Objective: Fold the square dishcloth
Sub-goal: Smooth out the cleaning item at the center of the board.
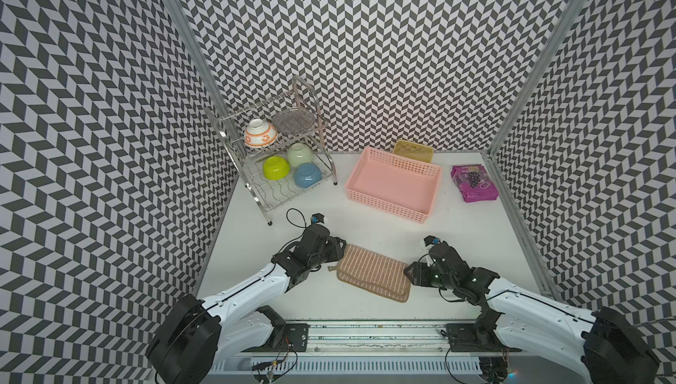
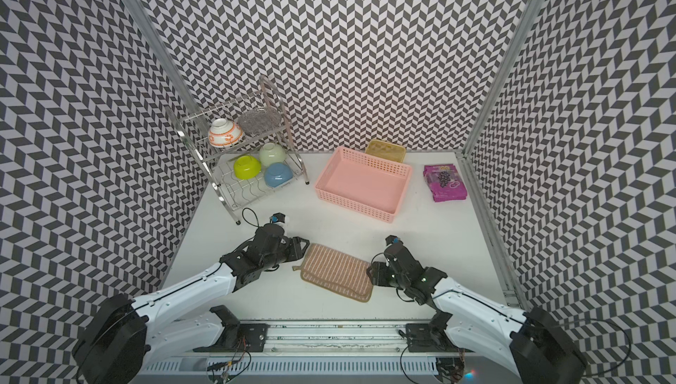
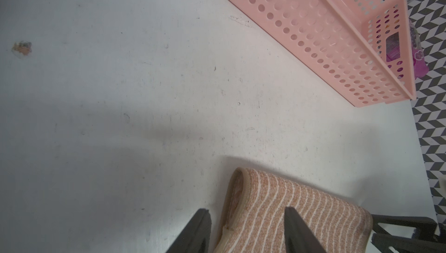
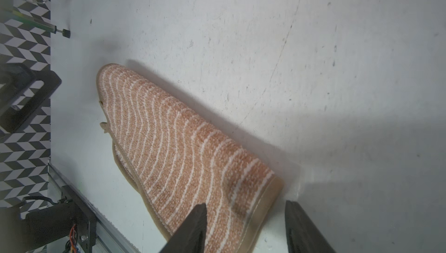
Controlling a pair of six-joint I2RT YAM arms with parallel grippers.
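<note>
The square dishcloth [image 1: 373, 272] [image 2: 334, 272], tan-brown with thin pale stripes and a darker hem, lies folded double on the white table near its front edge. My left gripper [image 1: 342, 250] [image 2: 305, 248] is at the cloth's far left corner. In the left wrist view it [image 3: 246, 209] is open: one finger over the bare table, the other over the dishcloth [image 3: 313, 215], the doubled hem between them. My right gripper [image 1: 409, 274] [image 2: 370, 274] is at the cloth's right end. It [image 4: 245, 203] is open astride the hemmed corner of the dishcloth [image 4: 181, 148].
A pink perforated basket [image 1: 387, 206] stands behind the cloth, with a tan tray [image 1: 413, 149] behind it. A metal dish rack [image 1: 263, 195] holding several bowls is at the back left. A purple packet [image 1: 473, 182] lies at the back right. A metal rail [image 1: 365, 338] runs along the front.
</note>
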